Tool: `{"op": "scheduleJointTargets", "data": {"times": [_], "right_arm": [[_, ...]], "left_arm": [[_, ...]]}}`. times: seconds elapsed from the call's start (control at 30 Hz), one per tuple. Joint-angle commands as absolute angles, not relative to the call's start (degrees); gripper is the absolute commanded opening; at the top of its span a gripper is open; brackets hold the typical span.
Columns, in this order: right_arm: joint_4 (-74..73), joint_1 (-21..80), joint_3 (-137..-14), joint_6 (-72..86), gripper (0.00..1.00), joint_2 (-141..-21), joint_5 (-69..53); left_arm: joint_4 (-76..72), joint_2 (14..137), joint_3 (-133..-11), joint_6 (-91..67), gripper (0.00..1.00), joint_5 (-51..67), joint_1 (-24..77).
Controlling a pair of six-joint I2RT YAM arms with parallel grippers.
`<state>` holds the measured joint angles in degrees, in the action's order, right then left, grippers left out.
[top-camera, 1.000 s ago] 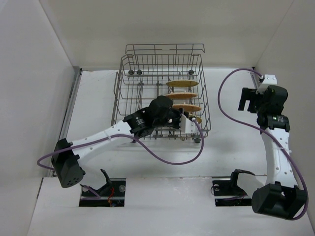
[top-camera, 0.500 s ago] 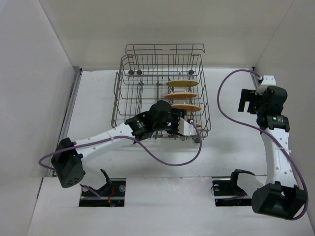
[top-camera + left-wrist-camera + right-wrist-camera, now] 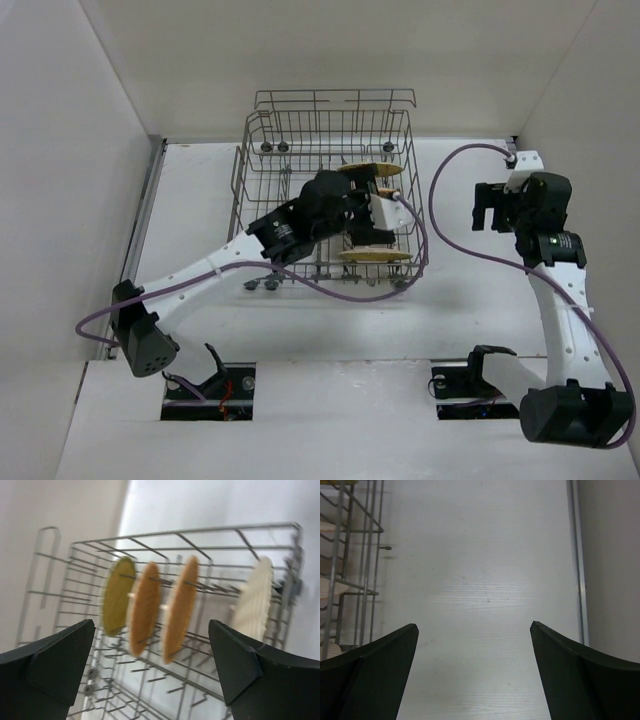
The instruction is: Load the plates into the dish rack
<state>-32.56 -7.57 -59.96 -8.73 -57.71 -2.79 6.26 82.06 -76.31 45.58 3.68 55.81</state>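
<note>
Left tool (image 3: 151,625) has lifted away from the front plate (image 3: 375,256) and hangs wide apart, holding nothing. All four plates (image 3: 145,607) stand in the rack (image 3: 290,140). Right tool (image 3: 474,626) gapes, holding nothing, over the surface (image 3: 485,580). Job looks done.

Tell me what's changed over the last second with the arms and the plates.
The left gripper let go of the fourth plate, which now stands near the front of the dish rack. It then moved toward the rack's back, open and empty. The right gripper edged slightly left, still open. The other three plates stayed slotted in the rack.
</note>
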Motion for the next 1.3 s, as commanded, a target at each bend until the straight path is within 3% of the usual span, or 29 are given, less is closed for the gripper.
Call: {"op": "scheduleJointTargets", "data": {"times": [0.0,0.27,0.47,0.63,0.93,1.27], "right_arm": [[-33.9,-5.0,-65.0,-7.9,1.00,-57.0,-3.3],[-38.2,-5.2,-70.1,-4.9,1.00,-63.6,-5.5],[-47.2,-7.4,-76.9,-2.8,1.00,-76.5,2.5],[-47.3,-9.5,-78.0,-2.8,1.00,-79.1,2.6],[-44.5,-11.9,-79.5,-1.9,1.00,-80.2,6.7],[-43.9,-13.2,-81.4,-0.9,1.00,-81.0,4.0]], "left_arm": [[9.3,81.6,-86.2,42.0,1.00,-2.4,54.8],[17.8,83.3,-99.1,37.9,1.00,-14.0,50.7],[26.9,86.2,-101.6,25.5,1.00,-21.5,36.7],[31.8,86.4,-98.4,16.4,1.00,-17.9,25.3],[34.4,88.9,-92.1,9.7,1.00,-10.8,15.4],[35.7,92.4,-93.7,8.4,1.00,-8.8,13.9]]}}
